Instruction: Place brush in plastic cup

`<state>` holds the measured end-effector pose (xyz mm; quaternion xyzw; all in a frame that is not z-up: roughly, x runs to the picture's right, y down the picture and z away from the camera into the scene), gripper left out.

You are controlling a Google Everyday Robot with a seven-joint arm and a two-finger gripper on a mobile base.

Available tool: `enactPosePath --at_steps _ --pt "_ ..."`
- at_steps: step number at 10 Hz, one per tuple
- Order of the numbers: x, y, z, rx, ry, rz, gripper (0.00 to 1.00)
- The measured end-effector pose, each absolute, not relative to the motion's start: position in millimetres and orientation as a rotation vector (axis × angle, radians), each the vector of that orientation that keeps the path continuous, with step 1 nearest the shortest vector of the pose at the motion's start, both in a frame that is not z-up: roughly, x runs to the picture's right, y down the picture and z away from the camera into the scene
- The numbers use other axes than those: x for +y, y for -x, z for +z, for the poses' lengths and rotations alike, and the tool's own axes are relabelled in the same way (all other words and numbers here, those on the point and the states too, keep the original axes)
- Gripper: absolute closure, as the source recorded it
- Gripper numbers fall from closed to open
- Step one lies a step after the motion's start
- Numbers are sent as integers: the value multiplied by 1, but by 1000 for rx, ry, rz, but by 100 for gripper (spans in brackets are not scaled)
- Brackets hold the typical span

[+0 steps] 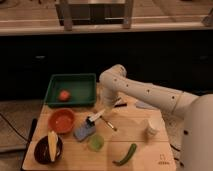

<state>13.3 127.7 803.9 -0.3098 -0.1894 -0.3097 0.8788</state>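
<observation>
One arm reaches from the 3 o'clock side over the wooden surface (135, 127), its hand (111, 103) hanging near the surface's centre, just at 12 o'clock of the brush (96, 116); how far the hand is parted cannot be told. The brush is held tilted in the hand, its lower end over a blue-grey block (84, 131). The plastic cup (96, 142) stands at 6 o'clock of the brush. An orange bowl (62, 120) sits at 9 o'clock; a green tray (75, 82) holding a tomato (63, 95) lies at 11 o'clock.
</observation>
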Motion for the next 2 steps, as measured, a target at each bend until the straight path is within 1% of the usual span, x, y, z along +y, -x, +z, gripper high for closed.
enactPosePath --at_steps 2 --pt "135 -13 799 -408 655 -665 98"
